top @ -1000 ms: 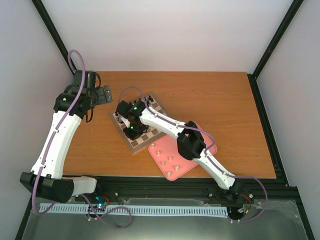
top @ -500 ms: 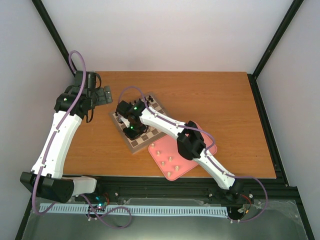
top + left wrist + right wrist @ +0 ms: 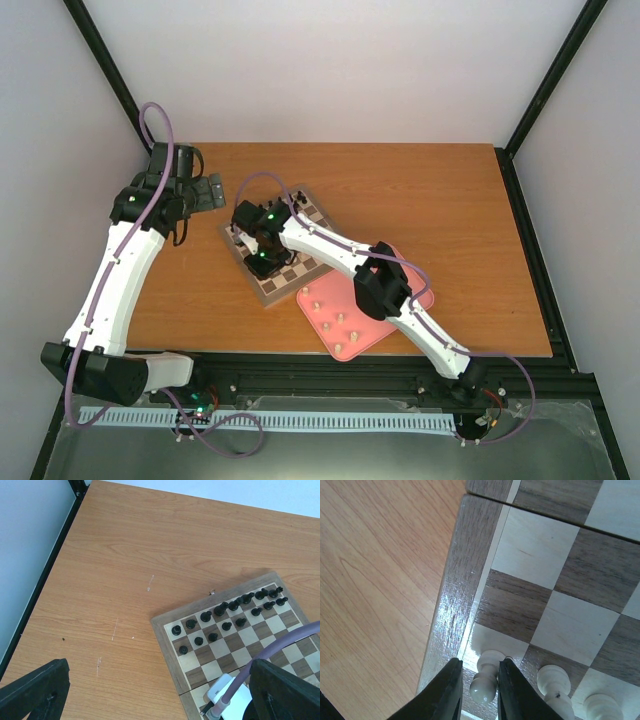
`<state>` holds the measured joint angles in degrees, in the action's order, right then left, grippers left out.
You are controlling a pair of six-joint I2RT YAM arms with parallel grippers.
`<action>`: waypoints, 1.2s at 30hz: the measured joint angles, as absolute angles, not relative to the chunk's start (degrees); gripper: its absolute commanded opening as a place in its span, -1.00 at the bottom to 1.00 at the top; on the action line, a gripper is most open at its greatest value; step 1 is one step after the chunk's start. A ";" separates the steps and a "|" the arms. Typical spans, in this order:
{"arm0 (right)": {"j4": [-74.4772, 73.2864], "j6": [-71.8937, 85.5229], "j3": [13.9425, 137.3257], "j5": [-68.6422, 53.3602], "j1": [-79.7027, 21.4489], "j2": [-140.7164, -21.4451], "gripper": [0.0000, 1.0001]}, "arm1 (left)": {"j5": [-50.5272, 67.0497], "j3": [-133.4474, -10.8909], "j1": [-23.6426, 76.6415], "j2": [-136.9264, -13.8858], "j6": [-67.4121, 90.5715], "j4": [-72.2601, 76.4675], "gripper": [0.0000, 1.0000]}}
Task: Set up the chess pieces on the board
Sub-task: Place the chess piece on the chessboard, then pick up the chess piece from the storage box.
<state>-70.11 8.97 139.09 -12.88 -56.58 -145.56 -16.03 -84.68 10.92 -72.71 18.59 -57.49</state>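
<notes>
The board lies at the table's middle left, with black pieces along its far rows. My right gripper hangs low over the board's left near corner. In the right wrist view it is open a little around a cream pawn that stands upright on a light edge square of the board. A gap shows at the left finger. Two more cream chess pieces stand beside it. My left gripper is open and empty, above bare table left of the board.
A pink tray with several loose cream pieces lies to the right of the board's near corner, under my right arm. The right wrist's purple cable crosses the board. Black frame posts stand at the table's far corners.
My right gripper's jaws have parted slightly around the cream pawn, which now stands on its own. Neither arm has visibly shifted.
</notes>
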 measured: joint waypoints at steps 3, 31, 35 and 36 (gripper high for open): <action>-69.95 8.95 139.09 -12.86 -56.58 -145.56 -0.56 | -16.03 -84.60 10.92 -72.75 18.59 -57.47 0.99; -68.14 8.88 139.09 -10.70 -56.55 -139.90 -0.15 | -15.81 -83.99 10.92 -72.82 18.59 -57.45 0.99; -68.16 9.80 139.09 -7.38 -56.31 -136.29 -0.08 | -15.81 -83.99 10.92 -72.82 18.59 -57.45 0.99; -68.29 10.09 138.98 -6.26 -56.23 -135.22 -0.06 | -15.81 -83.99 10.92 -72.82 18.59 -57.45 1.00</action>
